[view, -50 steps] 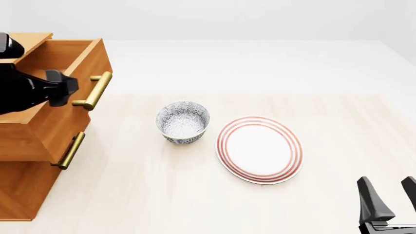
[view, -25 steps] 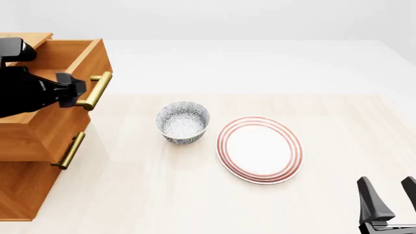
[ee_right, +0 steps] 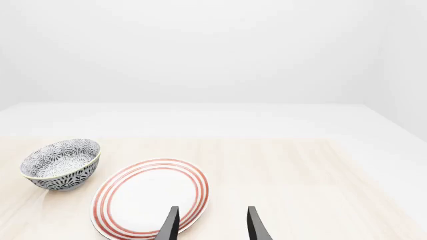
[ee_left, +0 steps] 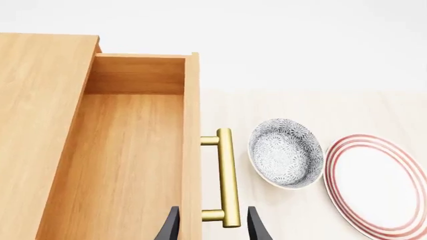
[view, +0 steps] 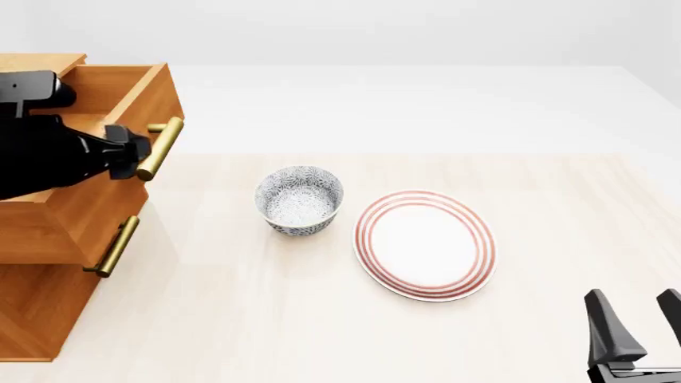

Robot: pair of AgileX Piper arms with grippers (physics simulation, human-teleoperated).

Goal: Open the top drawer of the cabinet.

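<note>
Top drawer pulled well out of the cabinet, plain inside exposed. Left gripper spread wide, straddling the brass handle without clamping it. Right gripper parted, idle, near the plate. Risk: snagging the handle while moving in, nudging the drawer, or drifting toward the bowl beside the handle.
</note>
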